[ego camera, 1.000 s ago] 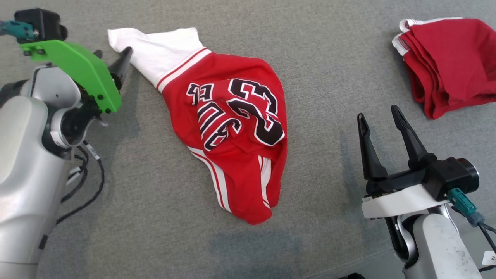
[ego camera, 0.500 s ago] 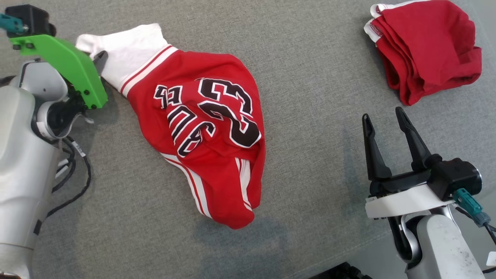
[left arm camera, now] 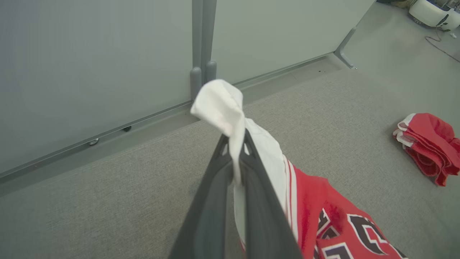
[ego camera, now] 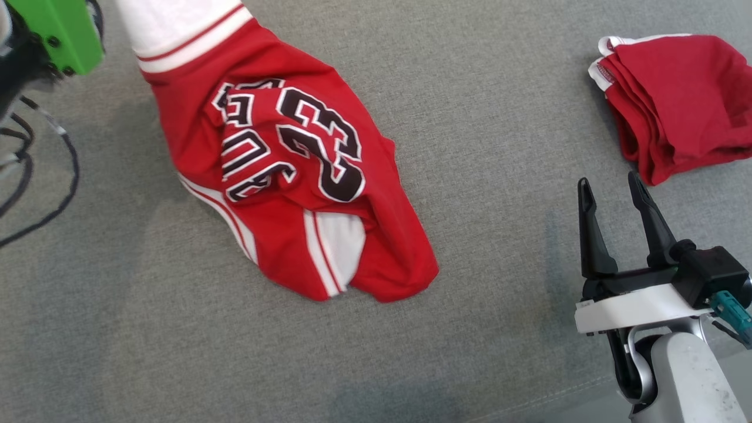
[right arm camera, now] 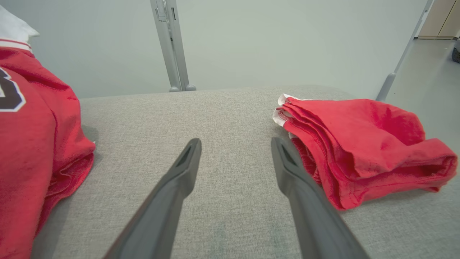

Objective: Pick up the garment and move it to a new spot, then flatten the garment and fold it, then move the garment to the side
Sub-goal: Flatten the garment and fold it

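Pickup: left fingers [left arm camera: 212,201] pinch the jersey [ego camera: 282,176] by its white end, perhaps a sleeve; right fingers [ego camera: 590,235] open, apart from it; next, lift.

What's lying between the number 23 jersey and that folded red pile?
Nothing: only bare grey surface lies between the jersey and the folded red pile, as the head view shows.

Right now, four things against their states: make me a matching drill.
1. left gripper
2. right gripper
3. jersey
4. plain red garment

a. open, above the bare grey surface
b. folded, at the robot's right
c. shut on the jersey's white end
d. crumpled, number 23 showing

Pairs: 1-c, 2-a, 3-d, 4-b
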Tool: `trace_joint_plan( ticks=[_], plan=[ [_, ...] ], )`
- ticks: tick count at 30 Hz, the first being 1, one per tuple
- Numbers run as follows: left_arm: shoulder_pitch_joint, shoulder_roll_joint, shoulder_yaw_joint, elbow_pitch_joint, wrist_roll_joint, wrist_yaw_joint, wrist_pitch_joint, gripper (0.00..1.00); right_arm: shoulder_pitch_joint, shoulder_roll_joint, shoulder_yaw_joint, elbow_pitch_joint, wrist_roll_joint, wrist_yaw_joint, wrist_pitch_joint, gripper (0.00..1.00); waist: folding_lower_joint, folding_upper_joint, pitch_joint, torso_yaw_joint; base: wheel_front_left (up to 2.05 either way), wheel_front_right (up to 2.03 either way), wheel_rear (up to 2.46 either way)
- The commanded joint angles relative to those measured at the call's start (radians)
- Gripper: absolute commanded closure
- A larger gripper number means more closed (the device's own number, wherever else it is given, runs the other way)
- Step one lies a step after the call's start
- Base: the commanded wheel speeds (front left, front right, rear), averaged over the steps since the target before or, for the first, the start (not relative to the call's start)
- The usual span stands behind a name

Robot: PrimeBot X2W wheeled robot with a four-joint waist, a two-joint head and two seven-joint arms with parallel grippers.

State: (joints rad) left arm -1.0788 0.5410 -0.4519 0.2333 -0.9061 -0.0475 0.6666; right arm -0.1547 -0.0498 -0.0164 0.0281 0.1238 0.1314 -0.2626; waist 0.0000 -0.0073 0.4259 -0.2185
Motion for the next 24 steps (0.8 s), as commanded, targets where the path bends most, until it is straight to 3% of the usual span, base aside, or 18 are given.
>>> trace_joint_plan(
  ticks=[1,6,12,17,22,24],
  plan=[
    [-0.031,0.03,0.012,-0.035,-0.004,0.019,0.027,1.0,0.013,-0.002,-0.004,0.005,0.01,-0.001,-0.003,0.0,0.0,0.0073,-0.044,0.041,0.0,0.0,0.0],
    [-0.105,0.127,0.04,-0.126,0.02,0.057,0.122,1.0,0.023,-0.002,-0.005,0.009,0.028,-0.001,-0.003,0.0,0.0,0.0073,-0.086,0.059,0.0,0.0,0.0],
    [-0.173,0.218,0.062,-0.192,0.038,0.064,0.202,1.0,0.045,-0.002,-0.02,0.018,0.035,-0.001,-0.003,0.0,0.0,0.0073,-0.134,0.08,0.0,0.0,0.0],
    [-0.167,0.215,0.057,-0.251,0.03,0.064,0.211,1.0,0.054,-0.002,-0.018,0.024,0.04,-0.001,-0.003,0.0,0.0,0.0073,-0.163,0.097,0.0,0.0,0.0],
    [-0.046,0.209,0.016,-0.37,-0.011,0.063,0.235,1.0,0.066,-0.002,-0.019,0.022,0.041,-0.001,-0.003,0.0,0.0,0.0073,-0.177,0.108,0.0,0.0,0.0],
    [0.047,0.184,-0.005,-0.456,-0.038,0.088,0.224,1.0,0.071,-0.002,-0.025,0.02,0.038,-0.001,-0.003,0.0,0.0,0.0073,-0.18,0.117,0.0,0.0,0.0]
  ],
)
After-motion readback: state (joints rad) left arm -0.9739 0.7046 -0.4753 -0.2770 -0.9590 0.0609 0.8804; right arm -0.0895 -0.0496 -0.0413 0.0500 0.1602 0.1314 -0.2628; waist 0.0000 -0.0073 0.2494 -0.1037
